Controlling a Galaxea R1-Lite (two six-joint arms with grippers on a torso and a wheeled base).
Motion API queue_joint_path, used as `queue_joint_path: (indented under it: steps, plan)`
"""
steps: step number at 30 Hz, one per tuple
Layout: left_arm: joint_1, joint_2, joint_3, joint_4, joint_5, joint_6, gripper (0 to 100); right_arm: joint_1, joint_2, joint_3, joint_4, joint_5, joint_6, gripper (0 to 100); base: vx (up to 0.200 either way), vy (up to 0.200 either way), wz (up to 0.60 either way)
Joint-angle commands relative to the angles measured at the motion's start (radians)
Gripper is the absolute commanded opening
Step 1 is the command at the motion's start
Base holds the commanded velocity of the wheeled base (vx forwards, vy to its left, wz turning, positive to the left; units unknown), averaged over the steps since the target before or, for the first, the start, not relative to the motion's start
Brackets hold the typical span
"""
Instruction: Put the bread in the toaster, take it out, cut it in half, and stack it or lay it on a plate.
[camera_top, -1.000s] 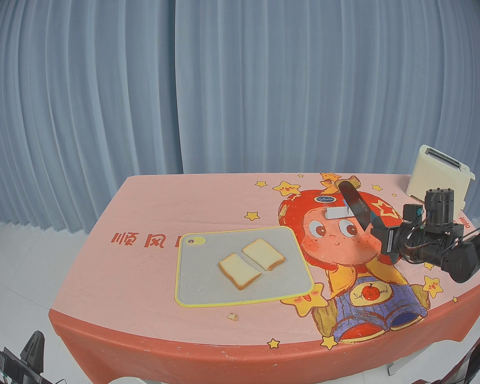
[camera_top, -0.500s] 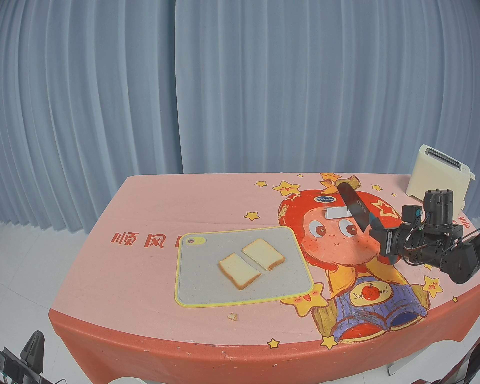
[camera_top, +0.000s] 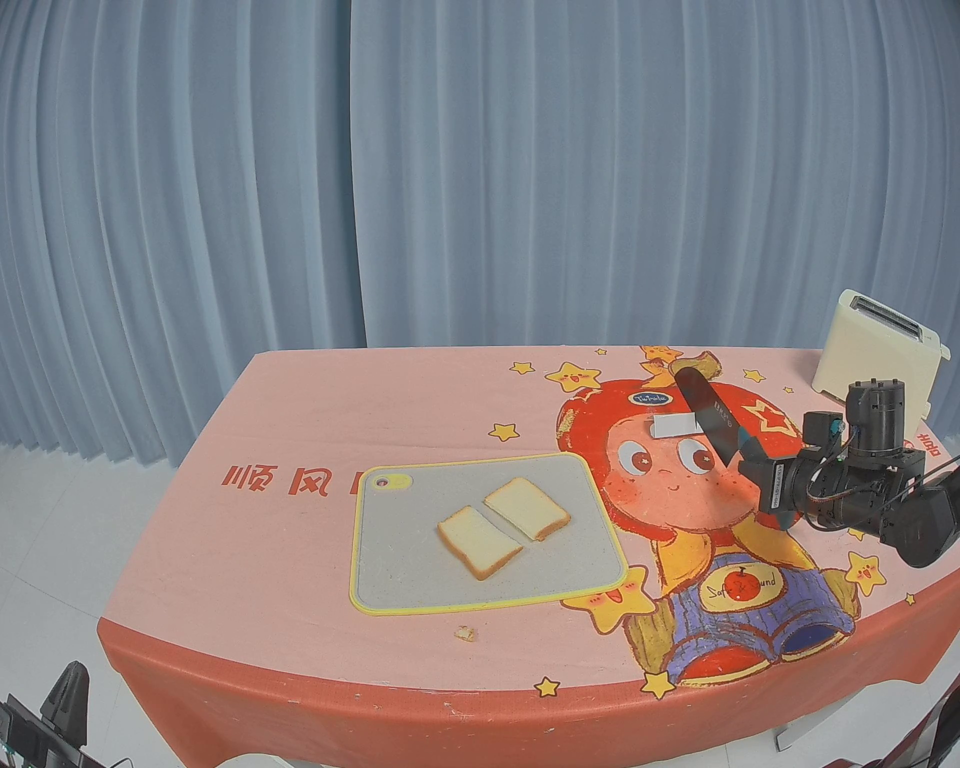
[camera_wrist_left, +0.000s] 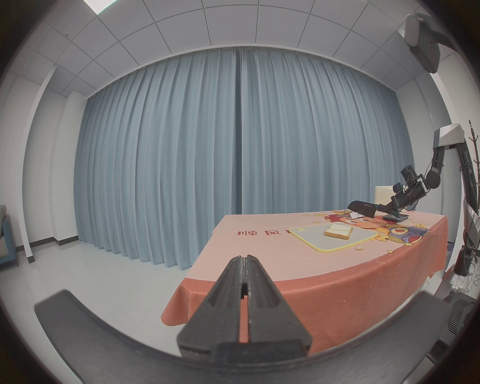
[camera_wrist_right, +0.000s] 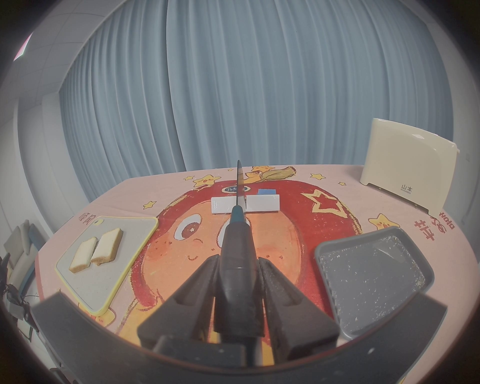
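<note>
A: Right claw?
B: We see the right gripper (camera_top: 762, 478) clamped on the knife (camera_top: 710, 412) handle, at the right edge of the head view, mid-height. The blade points up and left in frame, held off the table (camera_top: 300, 560). It's edge-on in the right wrist view.
A: Left?
B: Left gripper (camera_wrist_left: 244, 285) has its fingers pressed together, low centre of the left wrist view. The table is well beyond it.
A: Bread?
B: We count two bread halves (camera_top: 478, 541), flat and side by side on the grey cutting board (camera_top: 400, 570). That's just below the middle of the head view, well apart from the knife.
A: Toaster?
B: Cream toaster (camera_top: 875, 352) stands upright at the far right, above the gripper in frame.
A: Rest?
B: Grey tray (camera_wrist_right: 372, 272) at the lower right of the right wrist view, near the gripper. White block (camera_top: 675, 426) on the cloth, with the blade crossing over it in frame. Crumb (camera_top: 465, 632) just below the board.
</note>
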Motion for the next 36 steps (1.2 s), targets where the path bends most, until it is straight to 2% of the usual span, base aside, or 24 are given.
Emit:
queue_joint_path:
  steps: [1,26,27,36]
  plan:
    - [0.000,0.001,0.016,0.000,0.000,0.000,0,0.001,0.012,0.000,-0.002,-0.002,0.000,0,0.000,0.000,0.00]
    - [0.000,0.001,0.016,0.000,0.000,0.000,0,0.004,0.033,0.005,-0.011,-0.008,0.003,0,0.000,0.000,0.00]
    - [0.000,0.001,0.016,0.000,0.000,0.000,0,0.004,0.033,0.005,-0.009,-0.010,0.003,100,0.000,0.000,0.00]
    - [0.000,0.001,0.016,0.000,0.000,0.000,0,0.005,0.030,0.005,-0.012,-0.013,0.003,100,0.000,0.000,0.00]
